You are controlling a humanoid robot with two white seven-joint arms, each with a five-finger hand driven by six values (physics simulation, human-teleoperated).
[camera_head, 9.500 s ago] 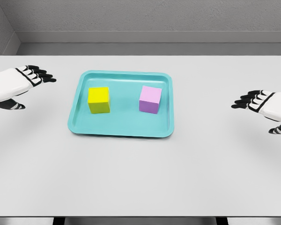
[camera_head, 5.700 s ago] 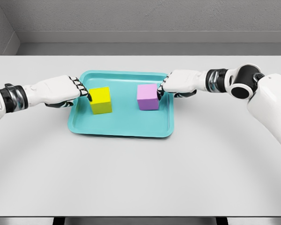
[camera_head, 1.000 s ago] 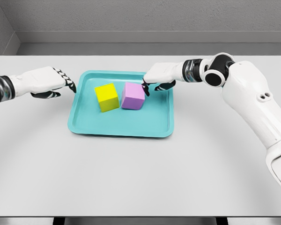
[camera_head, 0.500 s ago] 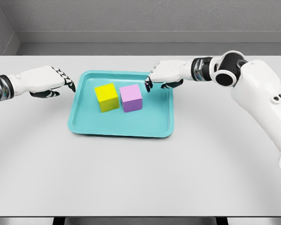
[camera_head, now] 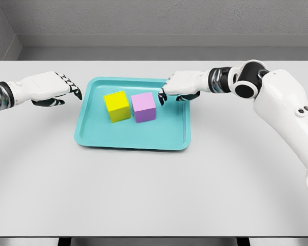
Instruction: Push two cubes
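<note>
Near the middle of the teal tray [camera_head: 133, 139], the yellow cube [camera_head: 117, 105] and purple cube [camera_head: 143, 107] stand side by side with a small gap between them. Both hands, left hand [camera_head: 50, 87] and right hand [camera_head: 178, 85], hover apart from them with fingers relaxed, holding nothing, but I judge the push not yet finished.

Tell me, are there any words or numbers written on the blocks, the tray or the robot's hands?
None. No words, numbers or signs can be read anywhere.
The yellow cube and purple cube have plain faces.
The teal tray is plain.
The left hand and right hand show only black and white, no writing.
The table is bare grey.
</note>
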